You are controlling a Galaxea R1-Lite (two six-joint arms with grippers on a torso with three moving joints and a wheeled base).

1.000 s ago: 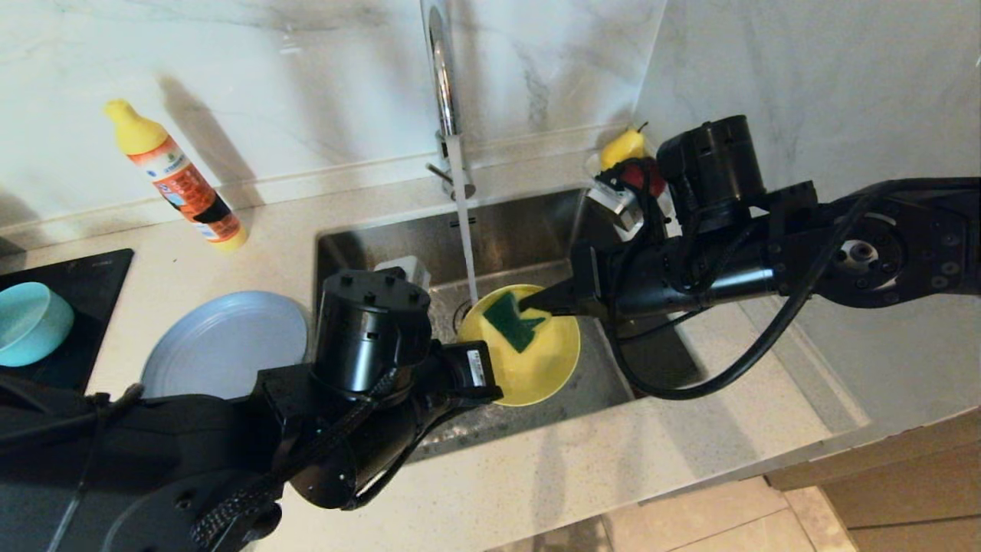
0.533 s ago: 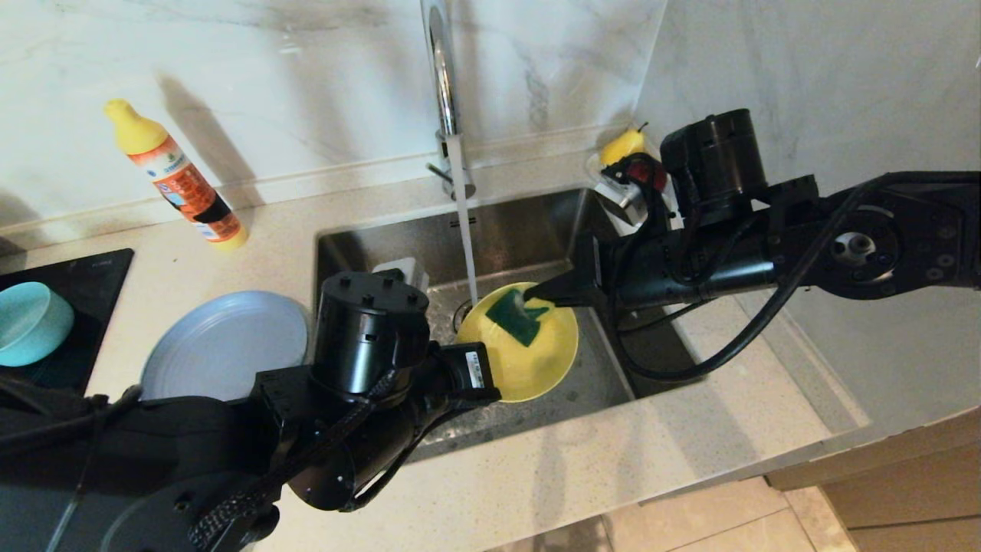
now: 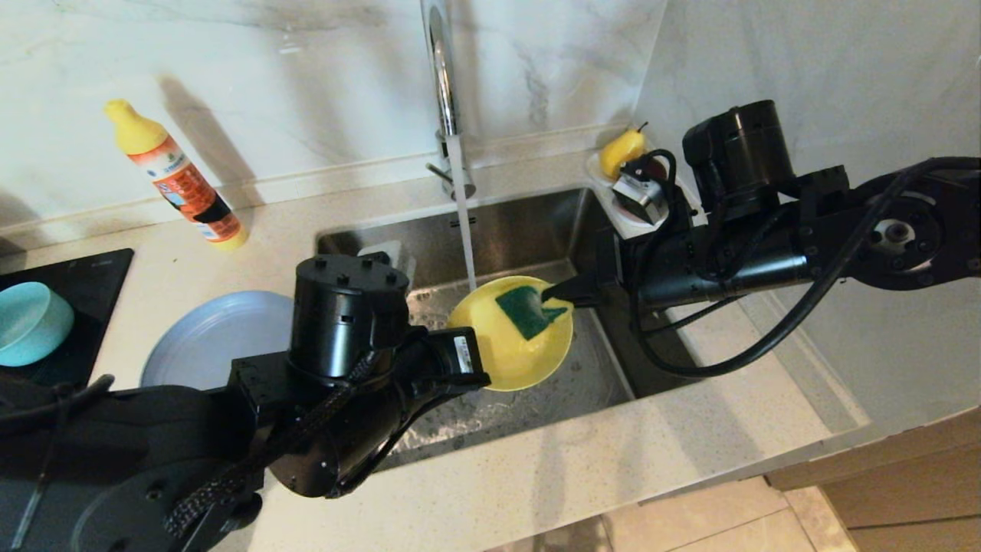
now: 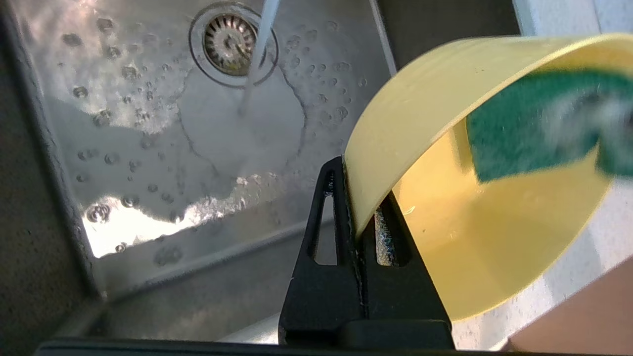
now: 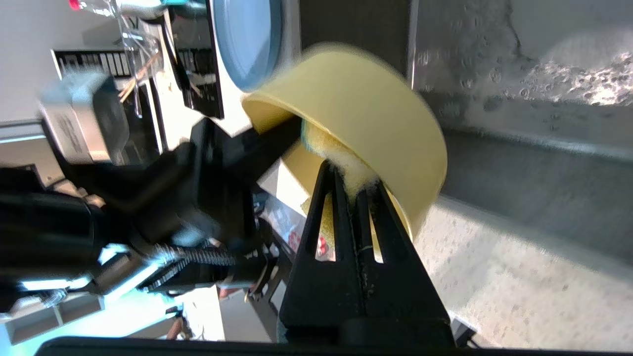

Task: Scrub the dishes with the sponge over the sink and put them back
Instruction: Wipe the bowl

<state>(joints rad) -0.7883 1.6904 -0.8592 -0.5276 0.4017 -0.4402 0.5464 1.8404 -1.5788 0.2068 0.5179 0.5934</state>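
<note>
Over the sink (image 3: 529, 222), my left gripper (image 3: 479, 376) is shut on the rim of the yellow-green bowl (image 3: 521, 353), holding it tilted. In the left wrist view its jaws (image 4: 356, 198) pinch the bowl's wall (image 4: 494, 237). My right gripper (image 3: 556, 295) is shut on the sponge (image 3: 529, 307), which lies green side up against the bowl's inside. The right wrist view shows that gripper (image 5: 348, 183) squeezing the sponge's yellow foam (image 5: 346, 165) at the bowl's rim (image 5: 366, 113). The grey-blue plate (image 3: 207, 337) lies on the counter to the left. The teal bowl (image 3: 27, 322) sits at the far left.
Water runs from the chrome tap (image 3: 443, 84) down past the bowl's far rim toward the drain (image 4: 230, 44). A yellow-capped detergent bottle (image 3: 176, 180) stands at the back left. A white dish with a pear (image 3: 622, 149) sits behind the right arm. A black hob (image 3: 77, 284) is at the left.
The right arm has drawn back to the right, sliding the sponge up toward the bowl's far right rim. The left arm has shifted slightly left with the bowl.
</note>
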